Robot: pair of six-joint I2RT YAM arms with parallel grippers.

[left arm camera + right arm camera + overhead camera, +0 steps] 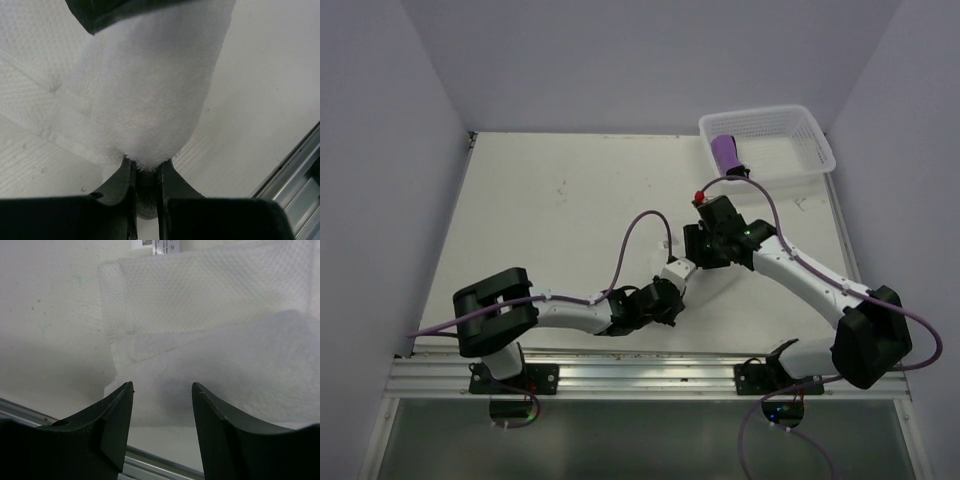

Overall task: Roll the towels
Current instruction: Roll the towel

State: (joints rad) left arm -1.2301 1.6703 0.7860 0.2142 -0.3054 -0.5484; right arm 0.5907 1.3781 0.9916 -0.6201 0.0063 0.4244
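Left wrist view: left jaws clamp the part-rolled white towel [150, 100] on the table [540, 220], right jaws apart over it, purple towel [727, 152] already in the basket [812, 133]; next, right should grip and roll on.

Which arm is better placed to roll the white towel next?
Probably left: the left end effector is shut on a raised fold of the white towel, ready to turn it over. The right end effector hangs open over the towel, holding nothing.
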